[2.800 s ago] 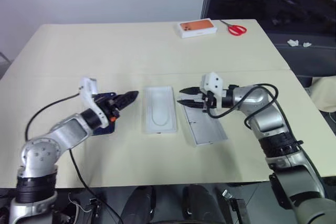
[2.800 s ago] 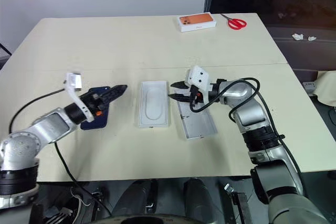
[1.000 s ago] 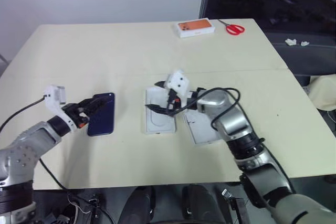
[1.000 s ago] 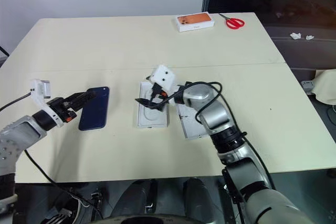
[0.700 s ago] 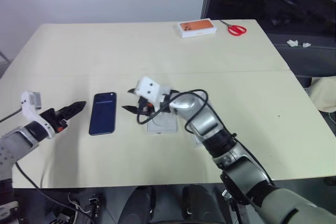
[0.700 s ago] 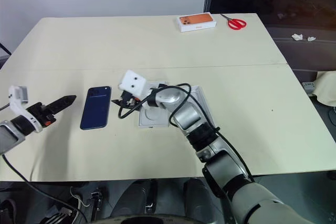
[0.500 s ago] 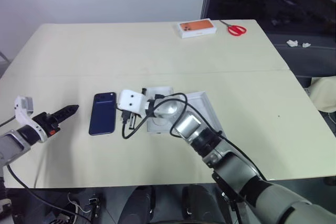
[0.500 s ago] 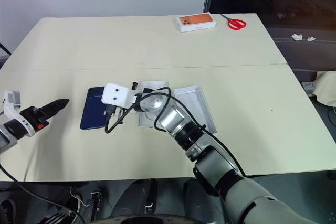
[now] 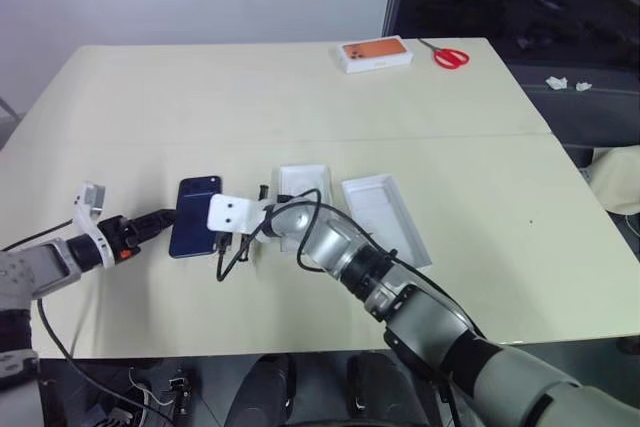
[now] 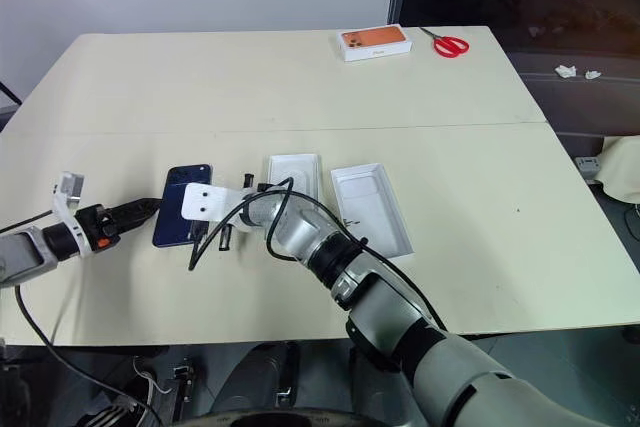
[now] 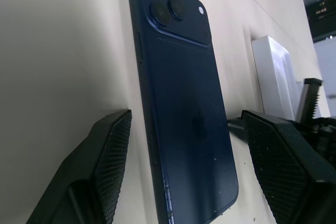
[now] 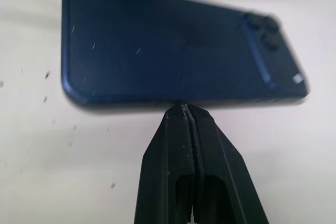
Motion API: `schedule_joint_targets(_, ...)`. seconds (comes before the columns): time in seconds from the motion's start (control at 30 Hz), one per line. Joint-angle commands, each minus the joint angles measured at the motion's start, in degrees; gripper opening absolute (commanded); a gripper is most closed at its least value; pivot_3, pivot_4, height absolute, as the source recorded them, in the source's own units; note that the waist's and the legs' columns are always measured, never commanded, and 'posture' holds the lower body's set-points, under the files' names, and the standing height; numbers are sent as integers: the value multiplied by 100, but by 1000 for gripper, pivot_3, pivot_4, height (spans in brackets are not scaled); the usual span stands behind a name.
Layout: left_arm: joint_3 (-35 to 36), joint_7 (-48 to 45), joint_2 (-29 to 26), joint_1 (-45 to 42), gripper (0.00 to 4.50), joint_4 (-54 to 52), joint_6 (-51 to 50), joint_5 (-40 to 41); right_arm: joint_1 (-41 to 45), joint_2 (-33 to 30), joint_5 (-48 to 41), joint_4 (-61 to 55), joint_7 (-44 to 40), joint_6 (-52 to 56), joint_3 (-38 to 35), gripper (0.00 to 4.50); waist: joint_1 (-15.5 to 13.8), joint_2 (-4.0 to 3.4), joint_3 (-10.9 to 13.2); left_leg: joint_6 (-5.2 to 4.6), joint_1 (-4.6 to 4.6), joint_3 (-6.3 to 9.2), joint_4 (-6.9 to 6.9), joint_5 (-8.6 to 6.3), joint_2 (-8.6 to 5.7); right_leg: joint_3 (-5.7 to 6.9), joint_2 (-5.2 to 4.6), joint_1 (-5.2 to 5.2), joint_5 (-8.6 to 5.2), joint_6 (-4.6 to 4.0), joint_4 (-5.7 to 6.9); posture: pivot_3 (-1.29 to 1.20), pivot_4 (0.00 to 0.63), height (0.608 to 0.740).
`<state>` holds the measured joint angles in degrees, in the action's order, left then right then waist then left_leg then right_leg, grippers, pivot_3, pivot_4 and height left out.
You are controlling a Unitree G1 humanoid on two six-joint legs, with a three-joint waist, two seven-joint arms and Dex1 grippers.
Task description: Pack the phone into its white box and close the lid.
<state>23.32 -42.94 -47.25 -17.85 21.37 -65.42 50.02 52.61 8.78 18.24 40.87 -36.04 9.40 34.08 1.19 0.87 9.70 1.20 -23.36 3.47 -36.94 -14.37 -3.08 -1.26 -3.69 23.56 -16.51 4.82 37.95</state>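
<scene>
A wide table (image 9: 300,97) with a matte cream top fills the space in front of me, a faint seam crossing it from side to side, with a pale wall behind. On it I count one phone (image 9: 196,216), three white cardboard pieces and one pair of red-handled scissors (image 9: 443,53). The phone is a slim, glossy, dark navy slab with rounded corners, lying flat on its face with the camera cluster at the far corner, towards my left of the table's middle. Just to its right sits a shallow white insert tray (image 9: 303,190), and beside that a deeper white rectangular box shell (image 9: 385,215), open side up and plain inside. An orange-topped white box (image 9: 375,53) rests near the far edge next to the scissors. My left gripper (image 11: 181,171) has its two textured black fingers spread apart, both by the left long edge of the phone, without touching it. My right gripper (image 12: 184,109) has its fingers pressed together, their joined tip right at the phone's long right edge.
</scene>
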Motion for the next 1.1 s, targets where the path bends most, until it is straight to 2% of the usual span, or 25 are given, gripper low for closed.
schedule_joint_targets(0.03,-346,-97,180,65,3533,-9,-131,-221,133,100,139,-51,-73,121,68,54,-1,-1,-1,0,1,0,0,0,0,0,0,-1,0,0,0,0,150,740)
schedule_joint_targets(0.4,-324,276,840,-96,3533,-829,-670,-159,-15,42,243,-203,-155,108,66,54,-44,-24,-18,-21,13,4,-1,-12,-10,1,-8,-18,0,0,0,0,150,740)
schedule_joint_targets(0.57,-140,388,1061,-207,3533,-885,-931,-143,-29,-4,268,-191,-163,75,42,54,-31,-23,-18,-13,13,5,-2,-8,-10,2,-7,-18,0,0,0,0,150,740)
schedule_joint_targets(1.07,384,605,972,-32,3533,-569,-838,-238,-91,-75,392,-175,-137,-144,66,54,57,-22,-19,-4,14,6,2,-2,-6,1,-4,-15,0,0,1,0,150,740)
schedule_joint_targets(1.1,395,619,986,-17,3276,-583,-842,-227,-90,-74,396,-177,-136,-161,65,18,69,-22,-19,-4,14,6,2,-2,-6,1,-4,-15,0,0,1,0,150,740)
